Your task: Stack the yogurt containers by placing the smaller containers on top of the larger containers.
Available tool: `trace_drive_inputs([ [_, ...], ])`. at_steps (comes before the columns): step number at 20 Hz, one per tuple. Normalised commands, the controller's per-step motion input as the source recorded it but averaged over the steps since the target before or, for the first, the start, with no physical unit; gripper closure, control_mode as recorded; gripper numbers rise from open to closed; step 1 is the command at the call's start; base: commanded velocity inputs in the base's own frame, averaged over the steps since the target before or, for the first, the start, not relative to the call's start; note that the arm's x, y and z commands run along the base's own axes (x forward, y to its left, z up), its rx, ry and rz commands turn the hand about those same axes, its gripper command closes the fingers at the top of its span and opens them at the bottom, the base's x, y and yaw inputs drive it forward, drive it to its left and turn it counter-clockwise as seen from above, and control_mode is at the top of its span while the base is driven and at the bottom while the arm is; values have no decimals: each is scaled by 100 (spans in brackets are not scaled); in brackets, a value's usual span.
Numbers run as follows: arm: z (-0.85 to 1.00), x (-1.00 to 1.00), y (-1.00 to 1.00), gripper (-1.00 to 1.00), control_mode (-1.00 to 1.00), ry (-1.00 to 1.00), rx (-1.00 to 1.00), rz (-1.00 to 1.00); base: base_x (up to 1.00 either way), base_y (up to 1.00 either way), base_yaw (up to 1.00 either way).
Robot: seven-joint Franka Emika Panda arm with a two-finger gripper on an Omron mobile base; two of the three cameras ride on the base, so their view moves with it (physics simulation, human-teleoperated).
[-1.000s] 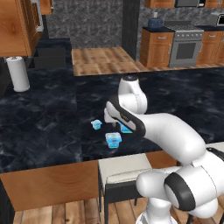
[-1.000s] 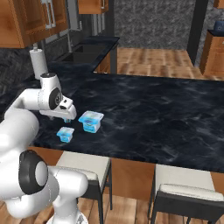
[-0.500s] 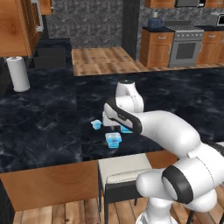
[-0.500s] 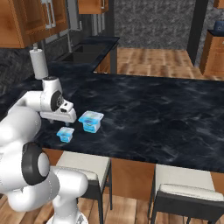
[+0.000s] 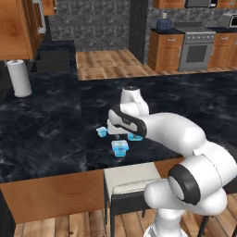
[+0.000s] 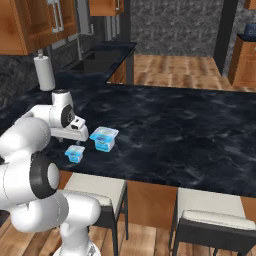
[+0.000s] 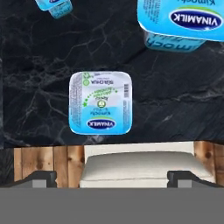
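Three light-blue yogurt tubs stand on the black counter. The medium tub (image 7: 100, 103) (image 5: 120, 147) (image 6: 75, 153) sits nearest the counter's front edge. The widest tub (image 7: 188, 24) (image 6: 104, 138) (image 5: 135, 136) stands beyond it, partly behind my arm in the left base view. The tiny tub (image 7: 54, 6) (image 5: 101, 132) is off to the other side. My gripper (image 7: 113, 179) (image 5: 118, 137) (image 6: 77, 141) hovers open above the counter near the medium tub, pointing down, with nothing between its wide-apart fingertips (image 7: 37, 178).
A white paper towel roll (image 5: 20, 77) (image 6: 45, 72) stands far back on the counter. A cushioned stool (image 5: 132, 178) (image 7: 140, 164) sits just below the counter's front edge (image 5: 51, 196), under the medium tub. A sink (image 6: 95, 62) lies behind.
My hand has shifted slightly toward the counter's front edge, over the medium tub. The three tubs have not moved.
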Motion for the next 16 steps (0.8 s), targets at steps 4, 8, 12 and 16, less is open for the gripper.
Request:
trace_drive_inputs([
  [4,0,28,0,-100,-100,1,0,0,0,0,0],
  [8,0,21,0,-100,-100,0,0,0,0,0,0],
  [12,-9,14,0,-100,-100,0,0,0,0,0,0],
  [16,-17,6,0,-100,-100,0,0,0,0,0,0],
])
